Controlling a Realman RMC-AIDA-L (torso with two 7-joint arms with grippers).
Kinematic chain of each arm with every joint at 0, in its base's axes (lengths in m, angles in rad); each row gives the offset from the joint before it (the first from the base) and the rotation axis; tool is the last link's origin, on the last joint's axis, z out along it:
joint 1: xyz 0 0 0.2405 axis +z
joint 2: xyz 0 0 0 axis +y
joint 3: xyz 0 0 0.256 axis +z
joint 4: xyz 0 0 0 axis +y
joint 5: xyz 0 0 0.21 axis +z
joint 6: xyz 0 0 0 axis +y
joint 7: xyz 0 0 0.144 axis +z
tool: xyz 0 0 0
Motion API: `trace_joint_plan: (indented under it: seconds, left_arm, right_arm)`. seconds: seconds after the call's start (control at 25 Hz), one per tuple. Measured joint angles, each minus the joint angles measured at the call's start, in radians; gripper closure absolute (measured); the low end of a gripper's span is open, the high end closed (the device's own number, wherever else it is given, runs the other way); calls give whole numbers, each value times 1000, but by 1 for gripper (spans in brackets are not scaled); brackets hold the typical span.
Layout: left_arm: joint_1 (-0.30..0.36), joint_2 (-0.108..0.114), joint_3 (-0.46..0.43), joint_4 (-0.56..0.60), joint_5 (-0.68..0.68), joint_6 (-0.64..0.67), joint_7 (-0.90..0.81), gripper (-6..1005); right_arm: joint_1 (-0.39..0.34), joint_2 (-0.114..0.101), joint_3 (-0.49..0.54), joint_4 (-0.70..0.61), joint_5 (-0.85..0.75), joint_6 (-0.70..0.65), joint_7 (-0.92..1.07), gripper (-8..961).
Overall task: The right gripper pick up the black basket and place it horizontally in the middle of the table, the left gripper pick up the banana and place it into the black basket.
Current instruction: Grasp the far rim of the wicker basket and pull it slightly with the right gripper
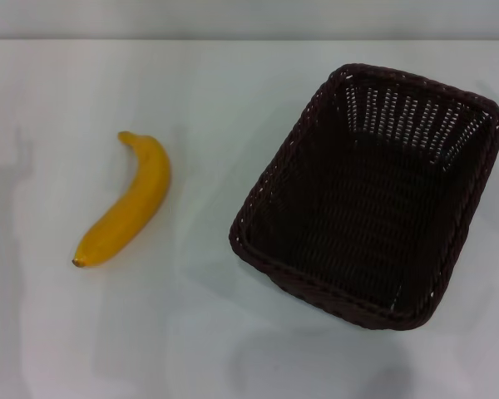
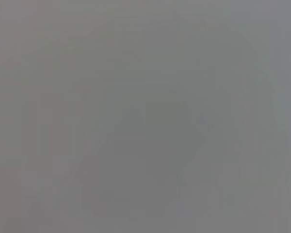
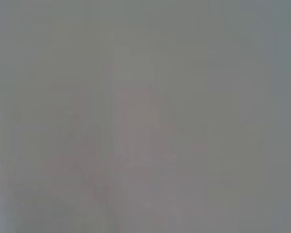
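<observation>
Lying apart on the table [image 1: 233,100]: banana [image 1: 126,202], black basket [image 1: 374,195] (skewed).

Head view was bright, evenly lit, w/ soft shadows on the table [image 1: 191,332]; both wrist views showed only featureless grey blur.
</observation>
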Motion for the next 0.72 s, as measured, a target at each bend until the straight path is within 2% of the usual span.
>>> trace_joint_plan:
  seconds: [0.12, 0.32, 0.52, 0.72]
  left_arm:
    - [-5, 0, 0, 0, 0, -3, 0, 306]
    - [-14, 0, 0, 0, 0, -15, 0, 306]
    - [-19, 0, 3, 0, 3, -17, 0, 306]
    - [-19, 0, 4, -1, 5, -17, -1, 306]
  right_arm:
    - [27, -11, 0, 54, -93, 34, 108, 212]
    - [75, -17, -6, 120, -263, 107, 249, 217]
    - [139, -8, -20, 180, -446, 170, 365, 223]
    - [189, -2, -74, 225, -534, 192, 432, 228]
